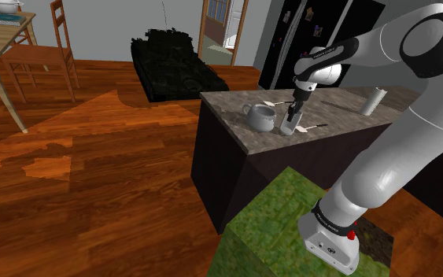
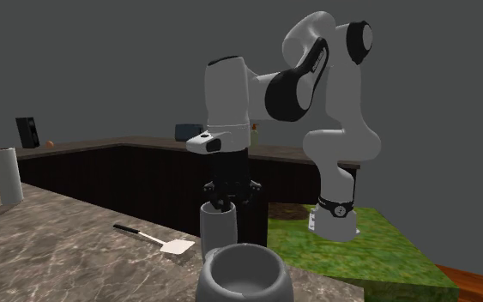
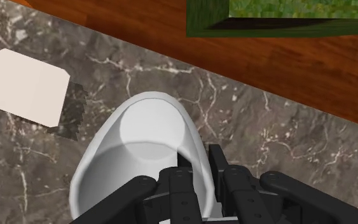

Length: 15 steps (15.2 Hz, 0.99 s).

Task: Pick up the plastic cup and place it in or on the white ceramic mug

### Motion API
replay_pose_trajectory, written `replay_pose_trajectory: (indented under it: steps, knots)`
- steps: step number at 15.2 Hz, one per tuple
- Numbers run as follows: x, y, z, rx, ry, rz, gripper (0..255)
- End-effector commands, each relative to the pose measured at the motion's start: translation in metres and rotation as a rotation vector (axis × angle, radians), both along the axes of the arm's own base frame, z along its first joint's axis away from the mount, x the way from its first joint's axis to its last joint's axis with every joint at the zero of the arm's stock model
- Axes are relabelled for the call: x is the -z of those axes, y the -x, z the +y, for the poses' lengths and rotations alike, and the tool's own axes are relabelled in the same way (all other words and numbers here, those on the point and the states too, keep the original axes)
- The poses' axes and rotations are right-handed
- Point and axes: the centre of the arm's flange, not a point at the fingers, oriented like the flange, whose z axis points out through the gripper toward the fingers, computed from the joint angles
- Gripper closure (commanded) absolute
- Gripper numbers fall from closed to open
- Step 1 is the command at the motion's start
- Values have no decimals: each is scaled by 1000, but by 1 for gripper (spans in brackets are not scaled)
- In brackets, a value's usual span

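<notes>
Gripper [image 3: 206, 184]: you see its two black fingers pinching the wall of the cup, one inside the rim and one outside.
Cup [image 3: 139, 153]: pale grey and upright, in the middle of the shoulder view [image 1: 289, 127], directly under the gripper [image 1: 293, 114]. You cannot tell if its base touches the counter [image 1: 235, 106].
Mug [image 1: 259, 118]: grey, just beside the cup toward the shoulder view's left. It is at the bottom centre of the second exterior view [image 2: 241, 273], in front of the cup [image 2: 217, 227].
Spatula [image 2: 166, 244]: lies flat on the marble counter, near the cup.

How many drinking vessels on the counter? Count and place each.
2. A white cup stands under the gripper, its rim between the fingers; a grey mug sits beside it, nearer the second exterior view's camera.
</notes>
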Motion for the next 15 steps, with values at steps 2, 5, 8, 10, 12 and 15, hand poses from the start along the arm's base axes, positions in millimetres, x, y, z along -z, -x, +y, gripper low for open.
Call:
replay_pose_trajectory:
  steps: [2,5,8,10,12,15]
  knots:
    - [1,0,0,0,-1,2,255]
    - [-5,0,0,0,-1,2,255]
    - [-20,0,0,0,-1,2,255]
    - [-31,0,0,0,-1,2,255]
    - [-41,0,0,0,-1,2,255]
    - [-57,0,0,0,-1,2,255]
